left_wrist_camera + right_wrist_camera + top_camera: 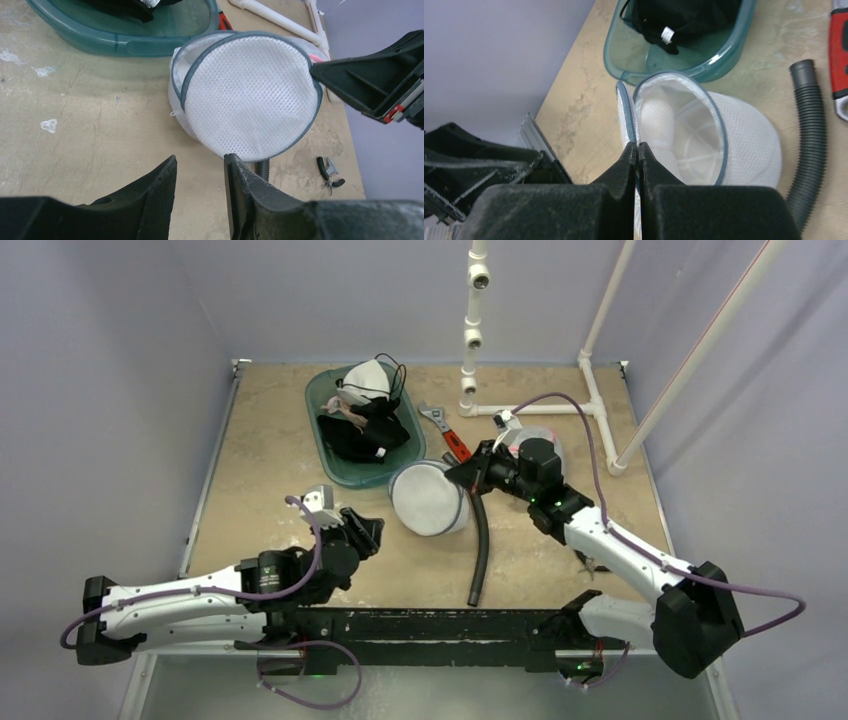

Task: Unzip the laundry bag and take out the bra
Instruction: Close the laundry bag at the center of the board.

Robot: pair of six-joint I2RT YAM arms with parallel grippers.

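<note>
At the middle of the worktop (270, 455) we see the white mesh laundry bag (428, 498), a round drum lying on its side with its flat lid facing the left arm. From the right wrist view the lid stands away from the body as a flap, and a white padded form that looks like the bra (656, 119) sits inside the opened bag. Our right claw (638, 146) is pinched tight on the grey-trimmed edge of that lid. Our left claw (201, 159) hangs just short of the bag, its jaws parted narrowly around nothing, not touching the mesh. Just behind the bag lies a green tub (330, 405) heaped with black and white garments (362, 420). A red-handled wrench (447, 435) rests between the tub and the right claw. A black ribbed hose (481, 550) runs beside the bag's right flank toward the near edge, close under the right arm. Small pliers (330, 172) lie beyond the hose, and a white pipe frame (590, 405) stands at the far right corner.
</note>
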